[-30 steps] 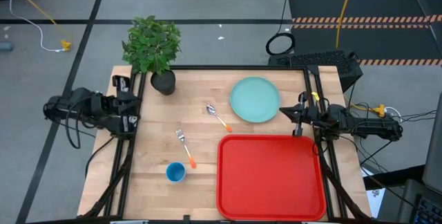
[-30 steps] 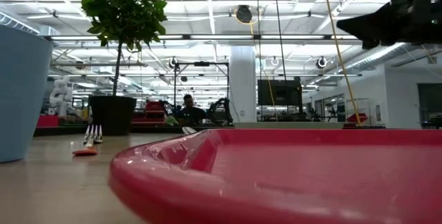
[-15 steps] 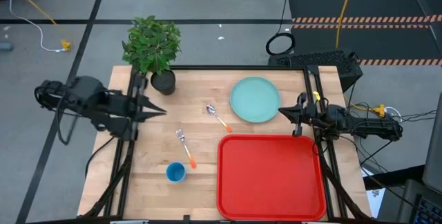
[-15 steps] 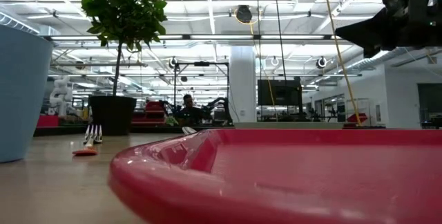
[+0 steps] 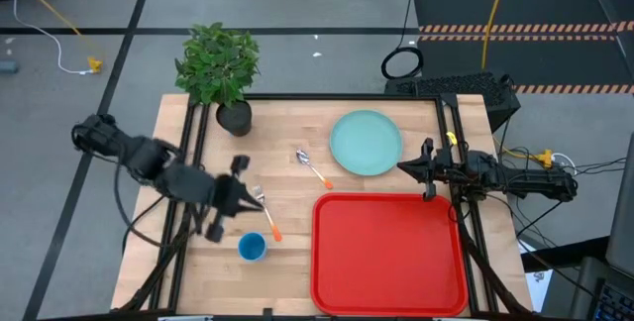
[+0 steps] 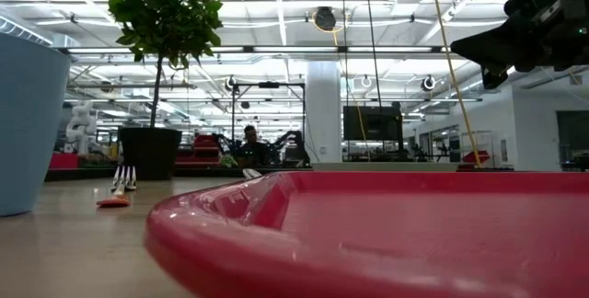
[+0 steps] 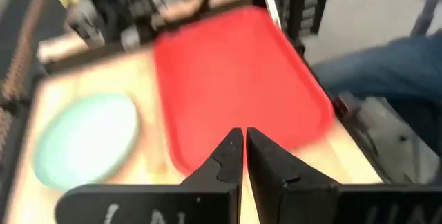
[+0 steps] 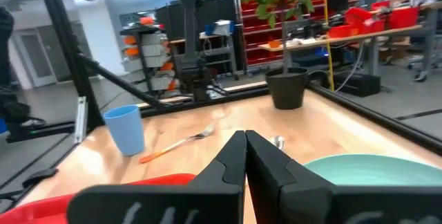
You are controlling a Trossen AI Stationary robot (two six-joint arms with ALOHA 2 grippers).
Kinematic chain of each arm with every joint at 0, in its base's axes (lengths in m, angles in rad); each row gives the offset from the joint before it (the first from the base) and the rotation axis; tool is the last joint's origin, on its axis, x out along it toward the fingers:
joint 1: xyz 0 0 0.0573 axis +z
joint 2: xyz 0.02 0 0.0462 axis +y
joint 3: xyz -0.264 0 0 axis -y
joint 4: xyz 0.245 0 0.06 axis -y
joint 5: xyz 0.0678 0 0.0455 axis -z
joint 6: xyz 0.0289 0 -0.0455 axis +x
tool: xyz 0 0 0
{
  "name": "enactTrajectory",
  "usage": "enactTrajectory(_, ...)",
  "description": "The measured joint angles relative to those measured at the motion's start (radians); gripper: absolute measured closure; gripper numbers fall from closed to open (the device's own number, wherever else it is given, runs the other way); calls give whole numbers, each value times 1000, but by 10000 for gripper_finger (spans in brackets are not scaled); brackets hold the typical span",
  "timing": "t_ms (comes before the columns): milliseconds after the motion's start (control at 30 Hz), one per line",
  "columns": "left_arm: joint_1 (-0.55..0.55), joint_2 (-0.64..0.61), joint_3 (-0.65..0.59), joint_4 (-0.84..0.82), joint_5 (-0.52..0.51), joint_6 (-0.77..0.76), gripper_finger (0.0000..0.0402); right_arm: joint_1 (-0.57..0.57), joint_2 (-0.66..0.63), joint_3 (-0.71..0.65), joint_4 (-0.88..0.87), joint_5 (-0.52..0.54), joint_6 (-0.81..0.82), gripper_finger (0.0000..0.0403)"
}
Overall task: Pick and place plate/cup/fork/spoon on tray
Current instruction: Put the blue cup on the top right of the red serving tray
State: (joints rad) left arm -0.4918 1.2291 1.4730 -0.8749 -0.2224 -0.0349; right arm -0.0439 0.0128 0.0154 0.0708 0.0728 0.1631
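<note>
The mint-green plate point(image 5: 366, 143) lies flat at the far right of the table. The spoon point(image 5: 313, 166) lies left of it. The fork point(image 5: 267, 212) and the blue cup point(image 5: 252, 247) rest on the wood left of the red tray point(image 5: 388, 252). My left gripper point(image 5: 253, 199) is shut and empty. It hovers over the table by the fork's tines, a little beyond the cup. My right gripper point(image 5: 401, 167) is shut and empty, in the air at the plate's right edge, beyond the tray's far rim. The right wrist view shows the cup point(image 8: 126, 131), fork point(image 8: 176, 144) and plate point(image 8: 359, 165).
A potted plant in a black pot point(image 5: 234, 115) stands at the table's far left corner. Black frame rails run along the table's left, right and far edges. Bare wood lies between the fork, spoon and tray.
My left arm has swung from its place off the table's left edge out over the table, toward the right and near side. Its gripper is now by the fork and cup. My right gripper has dipped slightly. The tableware has not moved.
</note>
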Motion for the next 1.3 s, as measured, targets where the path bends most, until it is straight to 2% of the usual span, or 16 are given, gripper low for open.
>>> enactTrajectory(133,-73,79,1,-42,-57,-159,378,0,0,0,-1,0,8,403)
enactTrajectory(300,-150,163,1,-43,-75,-292,378,0,0,0,-16,0,8,403)
enactTrajectory(733,-250,348,1,-110,-31,-571,378,0,24,0,-37,-20,8,403)
enactTrajectory(933,-285,409,1,-167,-29,-644,376,0,45,0,-36,-25,-9,403)
enactTrajectory(1067,-302,455,1,-222,-29,-685,354,0,51,0,-32,-25,-17,403)
enactTrajectory(1300,-326,516,0,-299,1,-702,282,0,51,0,-31,-23,-17,403)
